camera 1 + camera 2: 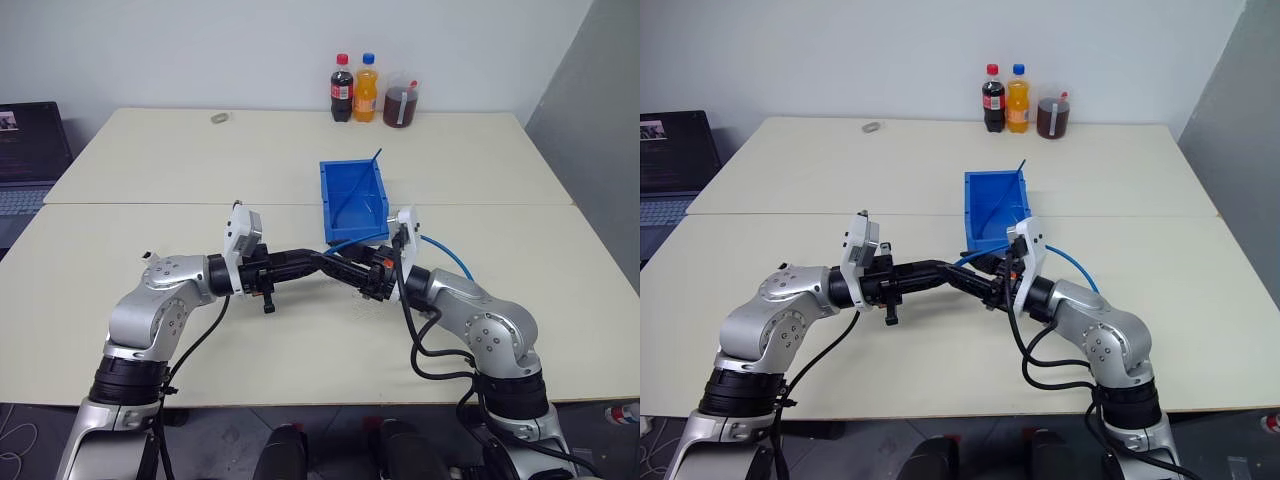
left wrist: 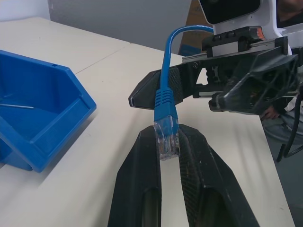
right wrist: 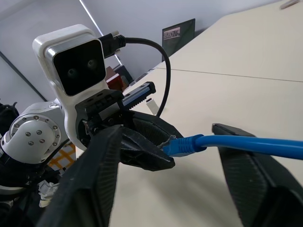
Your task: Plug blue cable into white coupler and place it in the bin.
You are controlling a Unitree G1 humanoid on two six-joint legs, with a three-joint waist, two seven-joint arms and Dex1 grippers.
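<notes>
Two pale tables (image 1: 150, 170) abut, grey-walled.

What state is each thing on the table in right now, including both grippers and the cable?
Left gripper: shut on the blue cable's plug.
Right gripper: open, fingers on either side of the cable.
Blue cable: unplugged, clear plug pinched, cord arching up.
Bin: upright on the table, holding a thin stick.
Two capped bottles and an open jug: upright, at the table's far edge.
Laptop: open, screen lit.
</notes>
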